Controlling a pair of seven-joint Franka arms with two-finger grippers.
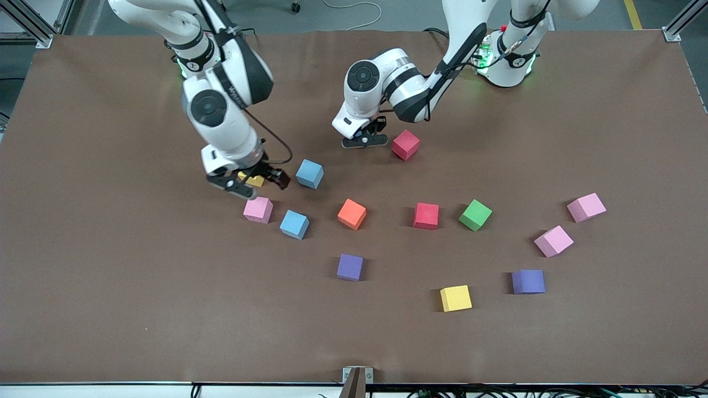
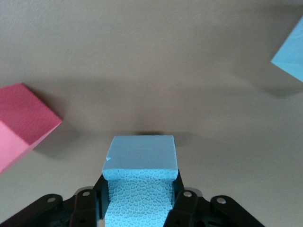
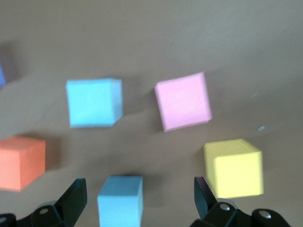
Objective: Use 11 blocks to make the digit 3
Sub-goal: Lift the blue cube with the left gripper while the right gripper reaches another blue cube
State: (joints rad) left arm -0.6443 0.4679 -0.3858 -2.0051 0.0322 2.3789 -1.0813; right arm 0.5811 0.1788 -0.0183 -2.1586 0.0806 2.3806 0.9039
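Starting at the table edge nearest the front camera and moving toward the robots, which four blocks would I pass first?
yellow block → purple block toward the left arm's end → purple block near the middle → pink block

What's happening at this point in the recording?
The left gripper is shut on a light blue block just above the table, beside a red block. The right gripper is open, high over a yellow block, with another light blue block beside it. The other blocks lie scattered and apart; no digit has begun to form.
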